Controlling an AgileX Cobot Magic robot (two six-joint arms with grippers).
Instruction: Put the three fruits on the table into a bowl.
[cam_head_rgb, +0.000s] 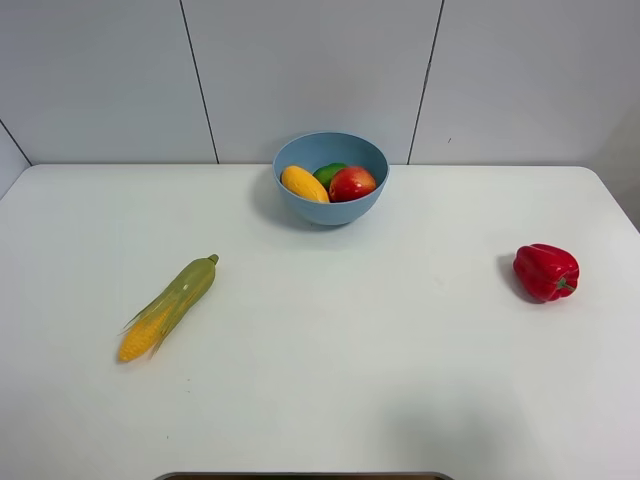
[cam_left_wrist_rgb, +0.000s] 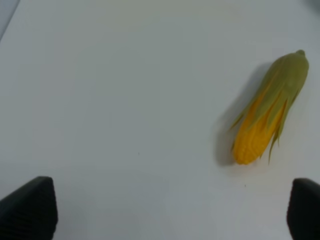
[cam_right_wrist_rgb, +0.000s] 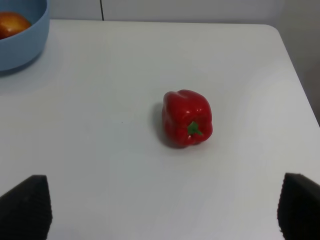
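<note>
Both sets of jaws stand spread wide with nothing between them: the left gripper (cam_left_wrist_rgb: 170, 212) shows only its two dark fingertips at the edges of its wrist view, hanging over bare table (cam_head_rgb: 330, 380) with the corn cob (cam_left_wrist_rgb: 270, 112) lying ahead of it, and the right gripper (cam_right_wrist_rgb: 162, 210) is just as open, looking down at the red bell pepper (cam_right_wrist_rgb: 187, 118). Neither arm shows in the high view at all, so both seem drawn back toward the near edge. The fruits are already where they belong: the mango (cam_head_rgb: 304, 183), the lime (cam_head_rgb: 329, 172) and the apple (cam_head_rgb: 352, 184) sit crowded together inside the light-blue bowl (cam_head_rgb: 345, 212) at the far middle of the table, the mango's long axis slanting across the bowl's left side, the lime half hidden behind the other two. From either pair of jaws the bowl lies well ahead and toward the centre, about equally far from both, though the right wrist view catches its rim and the apple at one corner. To my eye nothing is left to pick; the corn and pepper are not fruits for the bowl.
</note>
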